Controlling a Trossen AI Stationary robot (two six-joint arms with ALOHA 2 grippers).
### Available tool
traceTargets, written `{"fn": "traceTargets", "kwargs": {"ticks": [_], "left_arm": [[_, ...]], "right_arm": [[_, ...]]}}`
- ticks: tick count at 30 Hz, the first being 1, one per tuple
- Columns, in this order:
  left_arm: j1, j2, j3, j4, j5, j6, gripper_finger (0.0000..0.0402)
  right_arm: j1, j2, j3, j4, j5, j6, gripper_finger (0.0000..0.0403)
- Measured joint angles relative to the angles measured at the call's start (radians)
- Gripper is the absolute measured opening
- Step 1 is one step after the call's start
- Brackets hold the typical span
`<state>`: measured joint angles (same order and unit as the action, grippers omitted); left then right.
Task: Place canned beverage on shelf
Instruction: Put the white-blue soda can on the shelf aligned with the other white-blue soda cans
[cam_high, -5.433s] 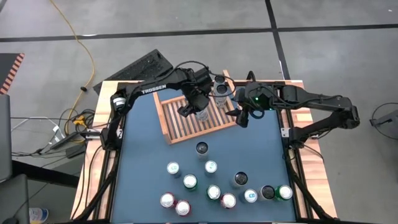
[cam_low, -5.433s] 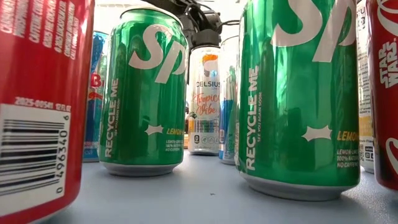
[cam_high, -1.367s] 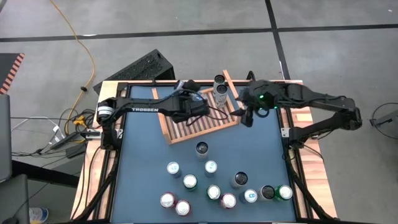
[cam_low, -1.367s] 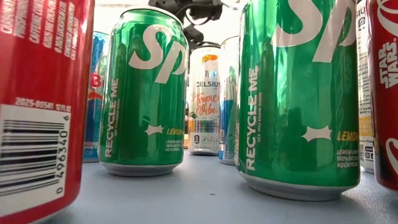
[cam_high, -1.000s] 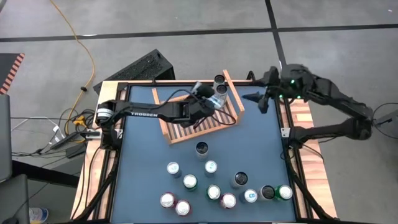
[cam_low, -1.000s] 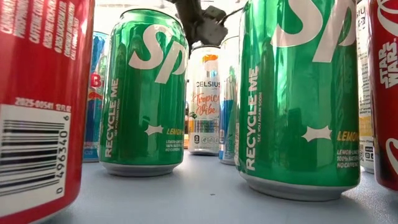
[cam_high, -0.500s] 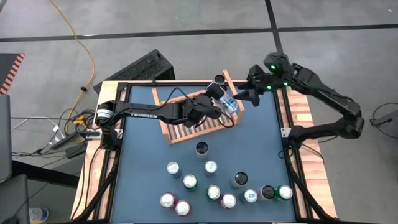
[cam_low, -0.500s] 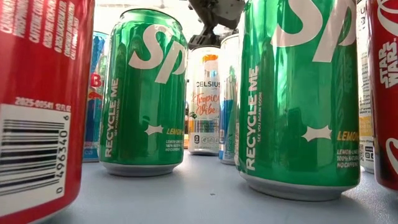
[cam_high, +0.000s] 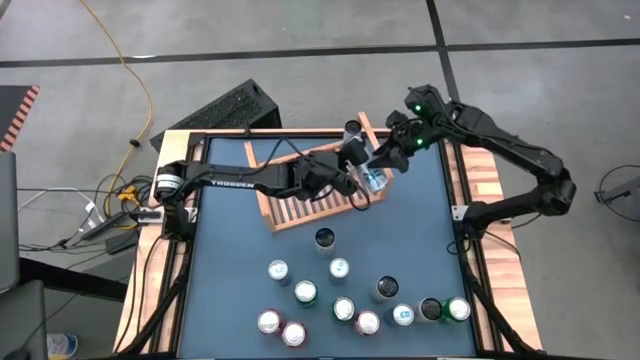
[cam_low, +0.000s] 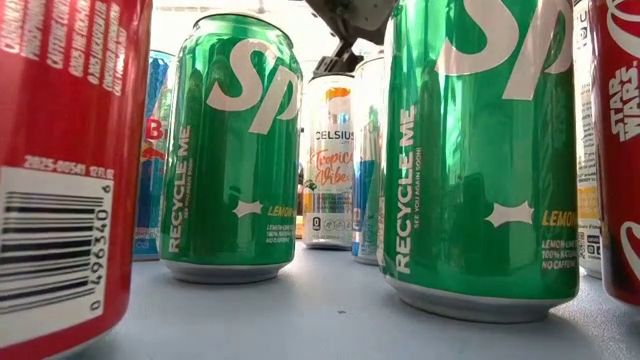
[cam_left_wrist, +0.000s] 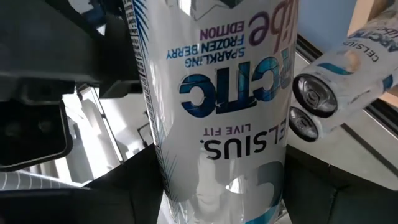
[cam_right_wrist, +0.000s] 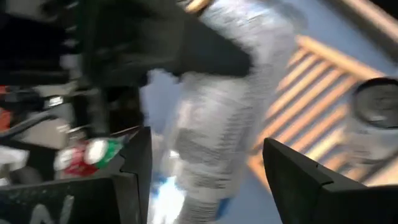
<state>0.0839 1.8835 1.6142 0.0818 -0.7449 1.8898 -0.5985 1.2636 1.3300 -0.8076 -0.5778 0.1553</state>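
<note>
Where green cans (cam_low: 228, 150) crowd: shelf (cam_high: 300, 200) beyond.

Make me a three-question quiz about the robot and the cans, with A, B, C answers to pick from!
1. Where is the white Celsius can that the left arm carries?
A. Over the wooden shelf
B. Among the cans at the table's near end
C. On the floor

2. How many cans stand upright on the shelf?
A. Two
B. Four
C. Nine

3. What is the left gripper doing?
A. Open and empty
B. Shut on the Celsius can
C. Out of sight

Answers:
1 A: the high view shows the Celsius can tilted above the shelf, near the side where the right gripper reaches in.
2 A: two upright cans stand there, in the far corner.
3 B: the left gripper has the can between its fingers in the left wrist view.
</note>
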Motion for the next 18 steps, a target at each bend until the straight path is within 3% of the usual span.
{"fn": "traceTargets", "kwargs": {"ticks": [18], "left_arm": [[0.017,0.000,0.000,0.054,0.063,0.070,0.0240]], "right_arm": [[0.016,0.002,0.000,-0.002,0.004,-0.013,0.0282]]}}
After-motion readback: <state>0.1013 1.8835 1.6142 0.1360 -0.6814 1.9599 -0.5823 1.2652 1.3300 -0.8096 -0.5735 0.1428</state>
